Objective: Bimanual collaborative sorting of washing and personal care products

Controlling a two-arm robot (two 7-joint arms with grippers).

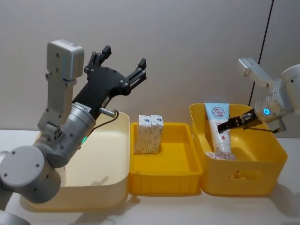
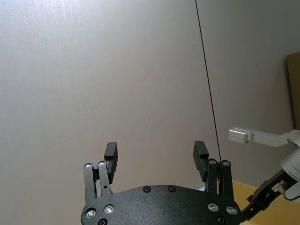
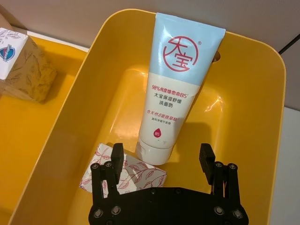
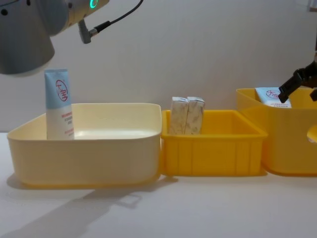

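Right gripper (image 3: 161,161) wide open, empty, poised just short of tube (image 3: 178,84) cap end. Tube leans upright against far wall of right bin (image 1: 276,154), long axis running away from fingers. Left gripper (image 1: 121,63) raised, open, empty, well apart.

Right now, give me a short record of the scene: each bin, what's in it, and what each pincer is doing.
cream bin: one tube standing at its left end
middle yellow bin: two cartons upright, side by side
right yellow bin: tube leaning on the back wall, a small carton lying flat by its cap
left pincer: open, raised above the cream bin, holding nothing
right pincer: open, just above the right bin's tube cap
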